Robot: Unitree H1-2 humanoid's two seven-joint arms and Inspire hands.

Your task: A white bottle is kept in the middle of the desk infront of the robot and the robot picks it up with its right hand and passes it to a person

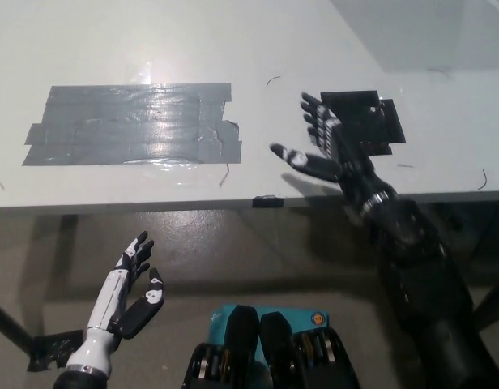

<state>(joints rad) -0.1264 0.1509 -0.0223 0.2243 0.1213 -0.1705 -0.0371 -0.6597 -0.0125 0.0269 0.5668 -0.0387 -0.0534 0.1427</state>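
Note:
No white bottle shows anywhere in the head view, and no person is in view. My black right hand [322,146] hovers over the near right part of the white desk [258,49], open, fingers spread and holding nothing. Its black forearm runs down to the bottom right. My white left hand [132,284] rests open below the desk's front edge at the lower left, over the floor.
A wide patch of grey tape [132,123] covers the desk's left middle. A black flat square [364,120] lies on the desk just behind my right hand. A small black clip [267,200] sits at the desk's front edge.

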